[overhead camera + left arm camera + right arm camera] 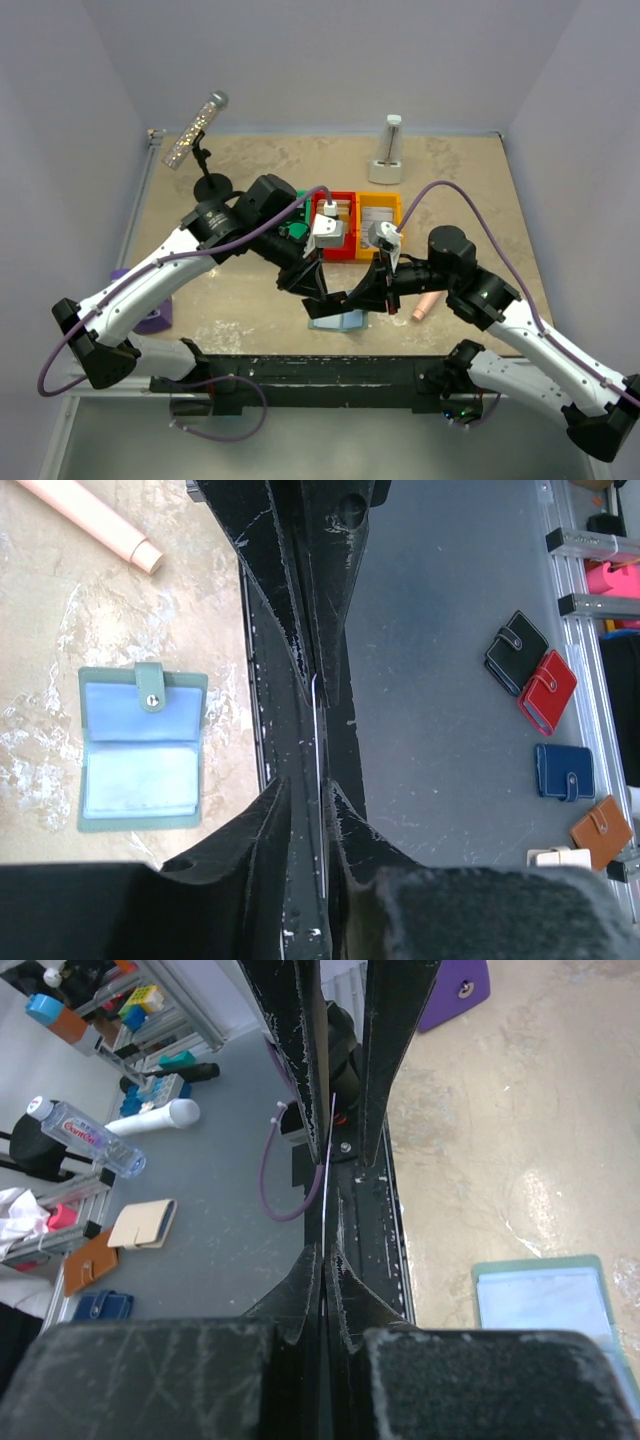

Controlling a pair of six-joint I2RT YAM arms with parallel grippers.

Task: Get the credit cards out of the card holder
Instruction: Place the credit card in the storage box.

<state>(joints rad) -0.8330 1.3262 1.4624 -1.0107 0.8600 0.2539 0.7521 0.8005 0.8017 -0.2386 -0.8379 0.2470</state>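
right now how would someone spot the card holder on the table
Start at the near edge of the tan marbled table, just beyond the black rail between the two arm bases. The card holder lies open and flat there, below both sets of fingers. It is pale blue with a green border and a small snap tab, unlike the pink tube beside it.

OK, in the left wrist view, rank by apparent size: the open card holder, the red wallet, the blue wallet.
1. card holder, though it lies nearer the camera
2. red wallet and blue wallet: too alike to rank

Only a water bottle (pixel 85 1138) label shows print, perhaps red lettering, too blurred to read.
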